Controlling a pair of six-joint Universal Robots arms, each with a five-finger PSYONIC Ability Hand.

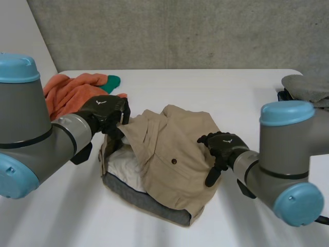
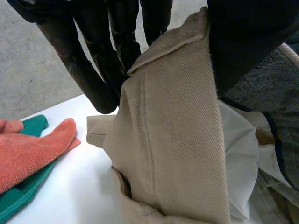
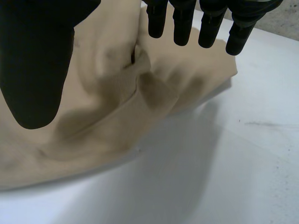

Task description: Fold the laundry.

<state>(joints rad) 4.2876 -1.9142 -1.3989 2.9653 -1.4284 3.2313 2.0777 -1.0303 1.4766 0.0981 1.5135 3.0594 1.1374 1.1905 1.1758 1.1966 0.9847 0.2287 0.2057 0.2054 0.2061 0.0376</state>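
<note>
The tan twill garment is heaped mid-frame on the white table, with the 2 hands on opposite sides of it. The left hand has its upper-left edge pinched between thumb and fingers, while the right hand lies on the right edge, fingers loose, gripping nothing. I'd guess the held flap goes rightward across the heap, toward that right hand.
</note>
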